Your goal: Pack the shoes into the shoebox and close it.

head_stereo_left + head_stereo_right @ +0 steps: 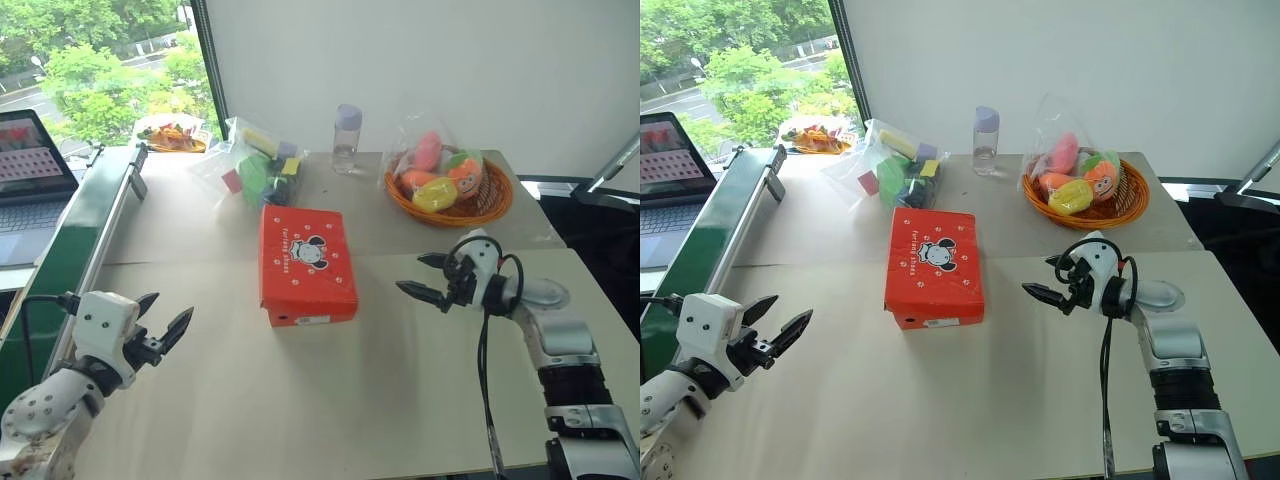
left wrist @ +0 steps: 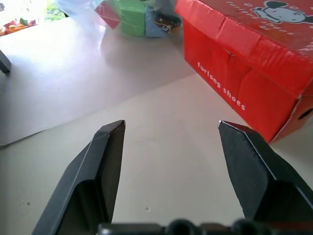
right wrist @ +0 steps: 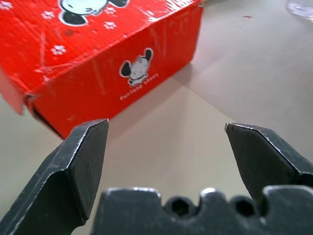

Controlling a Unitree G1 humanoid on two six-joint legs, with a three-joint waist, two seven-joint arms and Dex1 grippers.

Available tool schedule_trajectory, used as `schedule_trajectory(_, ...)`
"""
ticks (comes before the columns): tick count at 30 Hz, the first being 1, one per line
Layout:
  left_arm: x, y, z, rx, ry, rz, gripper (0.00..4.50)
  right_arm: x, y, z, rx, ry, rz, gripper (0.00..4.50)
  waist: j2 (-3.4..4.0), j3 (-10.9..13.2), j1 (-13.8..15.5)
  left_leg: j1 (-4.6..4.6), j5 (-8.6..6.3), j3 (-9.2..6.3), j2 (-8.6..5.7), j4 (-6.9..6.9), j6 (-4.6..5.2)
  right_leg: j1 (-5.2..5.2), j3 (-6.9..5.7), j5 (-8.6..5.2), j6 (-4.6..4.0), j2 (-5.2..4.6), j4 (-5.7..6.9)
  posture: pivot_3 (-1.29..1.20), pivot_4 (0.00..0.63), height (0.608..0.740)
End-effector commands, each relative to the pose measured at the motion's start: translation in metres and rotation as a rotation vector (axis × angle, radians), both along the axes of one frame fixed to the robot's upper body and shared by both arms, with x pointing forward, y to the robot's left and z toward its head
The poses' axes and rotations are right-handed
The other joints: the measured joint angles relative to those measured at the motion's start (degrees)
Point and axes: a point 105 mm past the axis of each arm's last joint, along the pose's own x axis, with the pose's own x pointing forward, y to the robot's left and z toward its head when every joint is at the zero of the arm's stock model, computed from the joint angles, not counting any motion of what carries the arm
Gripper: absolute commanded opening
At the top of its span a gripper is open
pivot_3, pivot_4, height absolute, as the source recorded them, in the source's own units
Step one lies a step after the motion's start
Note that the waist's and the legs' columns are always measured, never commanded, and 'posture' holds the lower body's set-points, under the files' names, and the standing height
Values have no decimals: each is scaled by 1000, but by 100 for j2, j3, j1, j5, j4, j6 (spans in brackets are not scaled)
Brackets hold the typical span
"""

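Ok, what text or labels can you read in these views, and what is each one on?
"furlong shoes": white letters on the shoebox side, beside the lid's cartoon mouse.
The same two words under the small mouse on its end panel, too blurred to confirm.
White sticker on the box's near end: too small to read.
Laptop screen: unreadable.

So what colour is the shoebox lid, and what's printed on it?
Red-orange shoebox lid with a cartoon mouse, white paw prints and white lettering; clearest in the right eye view.

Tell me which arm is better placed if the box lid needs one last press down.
Right, probably. The right gripper hovers open, apart from the closed shoebox but nearer its side. The left gripper, also open, sits farther back toward the table's near edge.
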Motion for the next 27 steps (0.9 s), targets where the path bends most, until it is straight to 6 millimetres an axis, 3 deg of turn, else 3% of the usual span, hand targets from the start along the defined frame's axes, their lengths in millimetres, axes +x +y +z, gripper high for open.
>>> schedule_trajectory(1,1,0,2,16,-50,16,3193,-2,3,5,28,-30,1,4463,0,0,-1,-1,0,0,0,0,0,-1,0,0,0,0,1,0,150,740)
schedule_trajectory(12,9,2,-29,36,-61,76,3193,-15,-8,-16,85,-15,-119,4463,0,-1,25,2,0,0,1,1,0,2,1,0,0,0,2,0,150,740)
schedule_trajectory(21,26,-8,-28,25,-120,54,3193,-25,-11,-23,134,-21,-180,4463,1,-2,106,2,0,0,2,1,0,2,0,0,1,2,3,0,150,740)
schedule_trajectory(27,29,-3,-30,17,-143,101,3193,-23,-14,-24,196,-67,-261,4463,0,-2,103,3,0,1,2,1,0,3,1,0,2,1,4,0,150,740)
